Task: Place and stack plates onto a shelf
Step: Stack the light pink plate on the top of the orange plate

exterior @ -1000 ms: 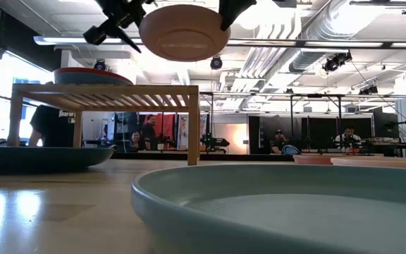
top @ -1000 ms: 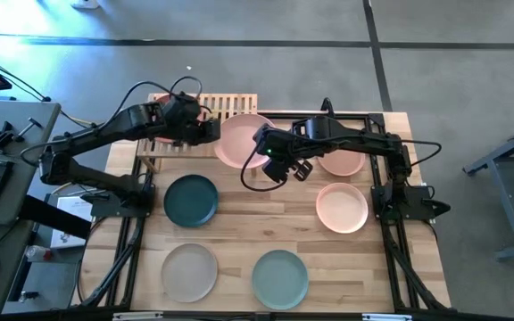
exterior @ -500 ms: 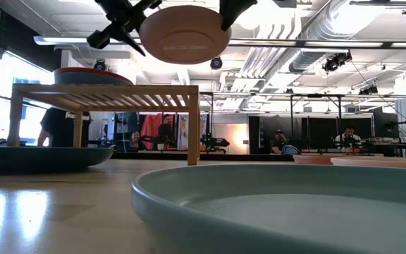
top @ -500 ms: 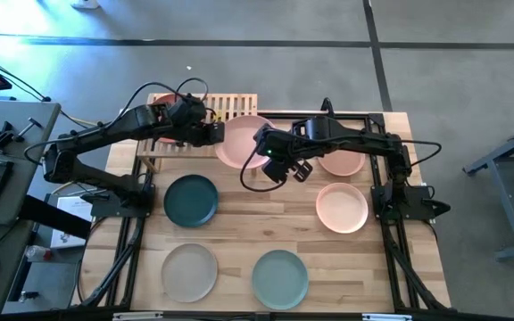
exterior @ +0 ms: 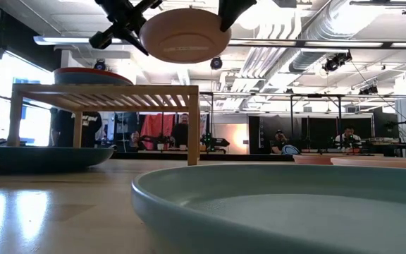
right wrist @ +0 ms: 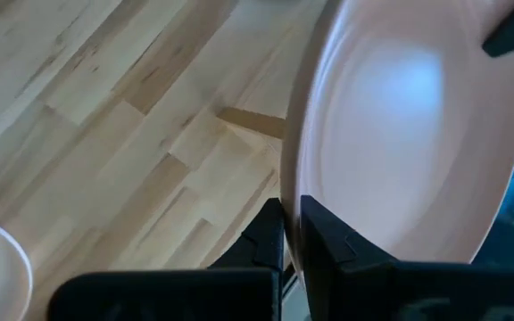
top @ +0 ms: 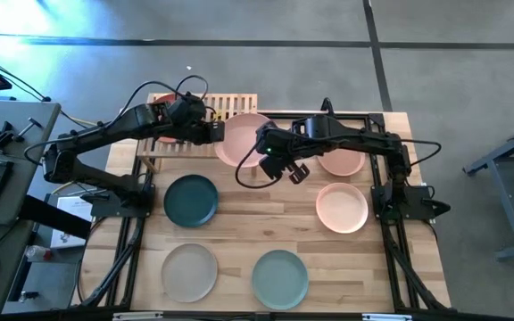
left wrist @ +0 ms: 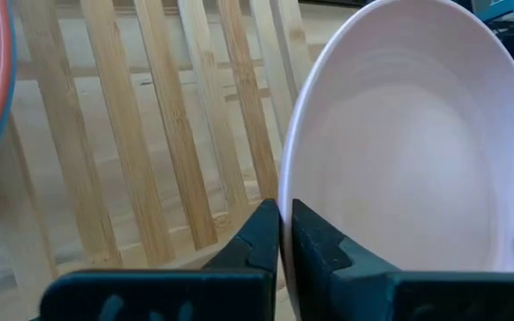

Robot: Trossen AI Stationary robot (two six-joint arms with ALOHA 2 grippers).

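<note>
While both grippers hold it, pink plate (top: 244, 139) shifted slightly shelf-ward.

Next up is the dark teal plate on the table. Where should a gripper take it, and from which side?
Pinch the raised rim of the dark teal plate, one finger inside and one outside, probably on its left edge: it lies flat and alone near the left arm's base. Both grippers are busy for now: the left gripper and right gripper each clamp the peach-pink plate by its rim beside the shelf.
</note>
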